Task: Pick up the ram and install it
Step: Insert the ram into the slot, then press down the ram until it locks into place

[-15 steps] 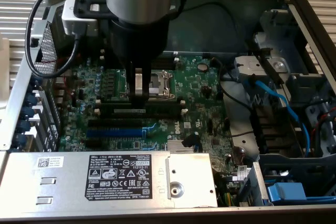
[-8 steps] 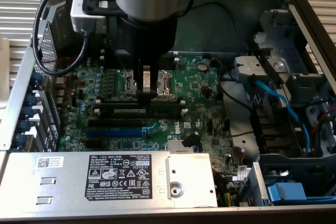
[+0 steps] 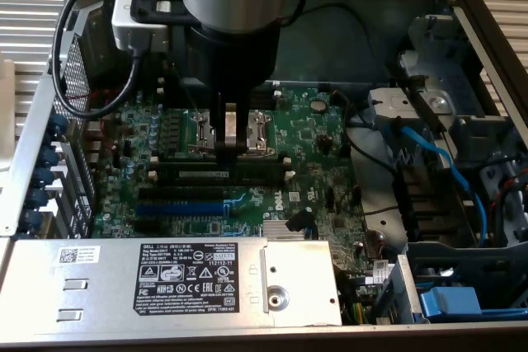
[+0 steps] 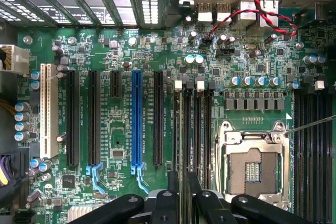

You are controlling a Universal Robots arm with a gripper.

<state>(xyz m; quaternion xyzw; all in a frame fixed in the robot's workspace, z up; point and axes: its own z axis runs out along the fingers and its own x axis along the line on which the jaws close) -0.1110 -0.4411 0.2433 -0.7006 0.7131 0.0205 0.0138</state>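
Spread a little, the pincer [image 3: 231, 150] hangs from the arm's grey wrist straight over the green motherboard [image 3: 322, 133] of an opened computer case. In the wrist view its two dark fingers [image 4: 170, 195] stand apart with a clear gap between them, and nothing is pinched there.

Directly under the pincer in the exterior view lies the ram [image 3: 223, 173], a long dark stick with a pale label strip. It lies lengthwise along the black memory slots [image 3: 227, 183], just beneath the fingertips. Whether it is pushed fully home I cannot tell, and the writing on its label is too small to read. In the wrist view those memory slots [image 4: 193, 124] run away from the gap of the pincer [image 4: 181, 192], with white clips at their far ends.

Just beside the pincer, the silver-framed processor socket [image 4: 254, 169] sits open and bare. On the pincer's other side are the long black expansion slots, then the blue slot [image 4: 137, 119], and farther off a white slot [image 4: 47, 108].

In the exterior view, nearer the camera than the pincer, the blue slot [image 3: 181, 208] comes first. Then comes a white logo on the board [image 3: 276, 198] that looks like DELL. Beyond that is the grey power supply [image 3: 99, 294], whose black label [image 3: 186, 278] is headed DELL and carries rows of small marks I cannot read. A white sticker [image 3: 78, 255] sits near it. Well off toward the exterior view's right of the pincer, blue cables [image 3: 437, 162] cross the drive bay.
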